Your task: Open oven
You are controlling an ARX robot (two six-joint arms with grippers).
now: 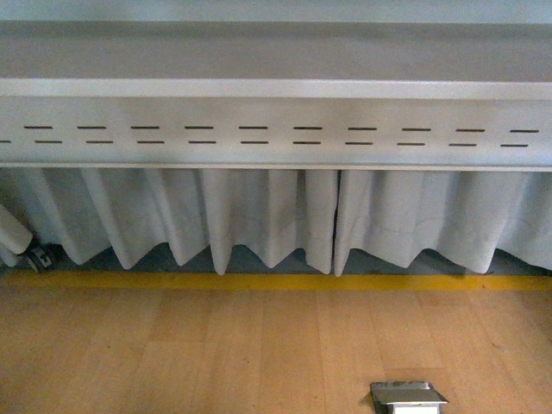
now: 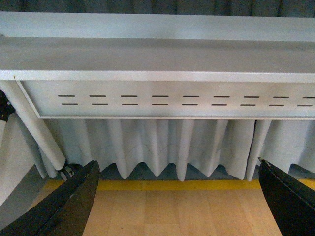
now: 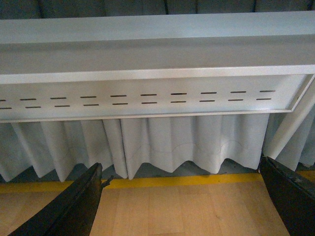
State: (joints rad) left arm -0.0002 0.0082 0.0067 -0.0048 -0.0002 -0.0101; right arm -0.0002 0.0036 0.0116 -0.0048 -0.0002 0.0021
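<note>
The oven is out of view in all three views. My left gripper (image 2: 179, 196) is open and empty, its two black fingers (image 2: 69, 206) spread wide over the wooden floor. My right gripper (image 3: 182, 196) is open and empty too, its black fingers (image 3: 74, 209) spread wide over the same floor. Neither arm shows in the front view.
A grey metal table frame with rows of slots (image 1: 276, 134) spans the front view, with a white pleated curtain (image 1: 259, 216) hanging below it. A yellow strip (image 1: 259, 281) edges the wooden floor (image 1: 216, 354). A metal floor box (image 1: 407, 397) sits low right. A white table leg (image 2: 34, 125) slants beside the left gripper.
</note>
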